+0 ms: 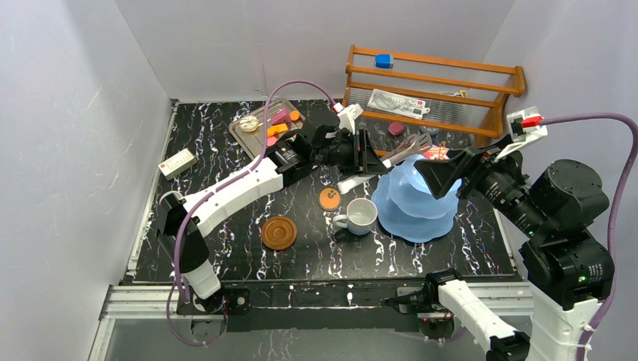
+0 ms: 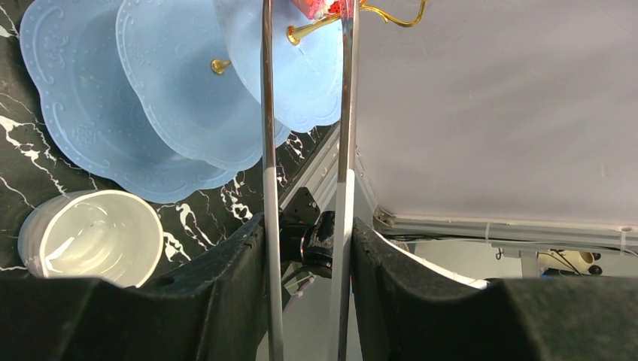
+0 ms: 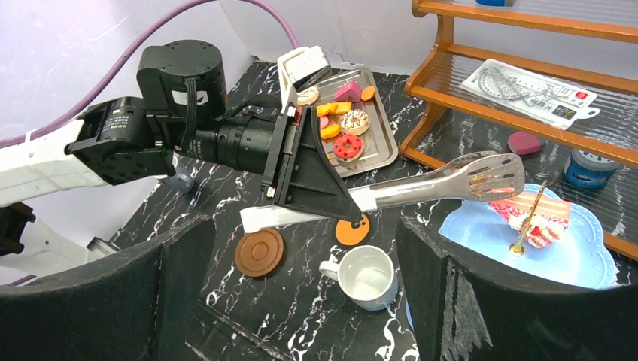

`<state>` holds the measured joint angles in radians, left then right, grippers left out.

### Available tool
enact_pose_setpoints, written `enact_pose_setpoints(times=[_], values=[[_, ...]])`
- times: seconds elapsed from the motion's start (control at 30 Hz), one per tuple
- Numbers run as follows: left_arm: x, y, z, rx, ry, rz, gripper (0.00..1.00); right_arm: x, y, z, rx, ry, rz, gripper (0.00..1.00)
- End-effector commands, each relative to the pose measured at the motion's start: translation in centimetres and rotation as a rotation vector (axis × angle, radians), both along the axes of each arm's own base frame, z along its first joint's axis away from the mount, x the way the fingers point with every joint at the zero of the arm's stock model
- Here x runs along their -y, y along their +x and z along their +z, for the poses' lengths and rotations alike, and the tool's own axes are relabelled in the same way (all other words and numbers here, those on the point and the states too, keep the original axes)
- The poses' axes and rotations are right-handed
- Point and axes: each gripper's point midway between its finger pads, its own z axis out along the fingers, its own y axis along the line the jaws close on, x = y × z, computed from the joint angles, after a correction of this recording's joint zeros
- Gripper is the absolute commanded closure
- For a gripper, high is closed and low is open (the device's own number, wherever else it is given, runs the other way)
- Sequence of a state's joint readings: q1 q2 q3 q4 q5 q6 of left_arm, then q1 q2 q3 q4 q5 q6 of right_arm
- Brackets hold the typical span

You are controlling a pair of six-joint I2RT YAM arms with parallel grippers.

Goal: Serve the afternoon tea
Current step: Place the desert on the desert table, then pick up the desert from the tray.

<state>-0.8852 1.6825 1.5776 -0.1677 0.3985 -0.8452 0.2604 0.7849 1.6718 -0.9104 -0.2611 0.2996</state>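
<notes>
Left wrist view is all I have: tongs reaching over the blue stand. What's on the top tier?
Observer: A pink-and-white cake slice lies on the top tier, against the gold handle.
Operator: Tongs gripping it?
Observer: No, the tongs are parted at the tips, just above the slice, and look empty.
Operator: Right arm?
Observer: The right fingers are open and empty, hovering near that tier.

tongs [image 3: 451, 180] hang over the stand [image 1: 421, 218]; the tabletop [image 1: 226, 248] near the brown saucer [image 1: 278, 232] seems free.
</notes>
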Motion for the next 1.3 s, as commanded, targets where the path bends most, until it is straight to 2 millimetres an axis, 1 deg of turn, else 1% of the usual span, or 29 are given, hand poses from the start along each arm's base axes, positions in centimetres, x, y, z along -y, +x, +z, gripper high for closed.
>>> enact_pose_setpoints(times=[0.0, 0.47, 0.63, 0.77, 0.9, 0.93, 1.03, 1.2, 1.27], values=[[-1.0, -0.5, 2.3, 0.058, -0.031, 0.012, 0.62, 0.0, -0.2, 1.5, 0.061, 0.022, -0.001, 0.01], [-2.2, -0.1, 2.7, 0.094, 0.0, 0.058, 0.62, 0.0, -0.2, 1.2, 0.054, 0.021, -0.002, 0.01], [-3.3, 0.3, 3.3, 0.14, 0.024, 0.105, 0.62, -0.1, 0.4, -0.2, 0.008, 0.013, -0.006, 0.01], [-4.9, 1.0, 3.6, 0.203, 0.08, 0.16, 0.62, 0.0, 1.1, -1.1, -0.027, 0.001, -0.022, 0.01], [-8.0, 2.2, 2.7, 0.289, 0.213, 0.249, 0.63, -0.2, 1.6, -1.3, -0.038, 0.006, -0.019, 0.01], [-9.2, 3.1, 2.4, 0.322, 0.268, 0.306, 0.63, -0.3, 1.7, -1.4, -0.041, 0.008, -0.015, 0.01], [-12.4, 4.3, 1.7, 0.404, 0.425, 0.381, 0.63, -0.6, 2.1, -1.9, -0.06, 0.01, -0.006, 0.01], [-18.7, 6.5, -0.2, 0.518, 0.734, 0.532, 0.62, -0.9, 2.5, -2.4, -0.062, 0.007, 0.006, 0.01], [-20.6, 7.2, -0.7, 0.535, 0.826, 0.567, 0.62, -0.8, 2.5, -2.3, -0.054, 0.002, 0.004, 0.01]])
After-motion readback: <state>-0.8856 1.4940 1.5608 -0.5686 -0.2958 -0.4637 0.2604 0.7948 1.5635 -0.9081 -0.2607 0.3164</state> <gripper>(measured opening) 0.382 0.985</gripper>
